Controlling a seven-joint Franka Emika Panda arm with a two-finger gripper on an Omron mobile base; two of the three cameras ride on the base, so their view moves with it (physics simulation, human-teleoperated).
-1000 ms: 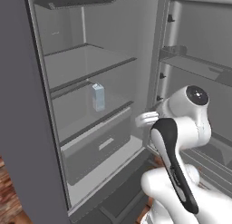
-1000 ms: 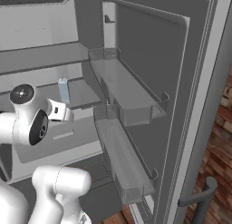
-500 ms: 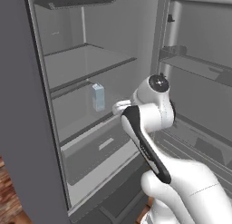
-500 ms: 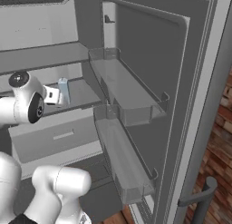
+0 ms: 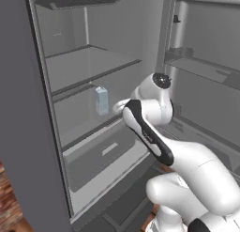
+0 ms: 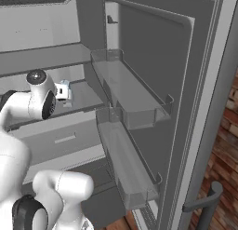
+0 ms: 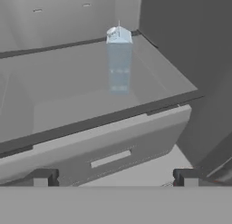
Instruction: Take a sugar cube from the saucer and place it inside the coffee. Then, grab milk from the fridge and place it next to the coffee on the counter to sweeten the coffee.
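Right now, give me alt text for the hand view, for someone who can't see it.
A pale blue milk carton stands upright on a glass fridge shelf, ahead of the open tool, whose two dark fingertips frame the bottom. A grey drawer sits below the shelf.

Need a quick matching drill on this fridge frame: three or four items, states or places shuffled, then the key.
Items:
1. milk
2. claw
3. fridge door
4. drawer

Places or states:
A. swung wide open, bins empty
B. upright on a glass shelf
C. closed, under the milk's shelf
D. open, short of the shelf, holding nothing

Pairs: 1-B, 2-D, 3-A, 4-C
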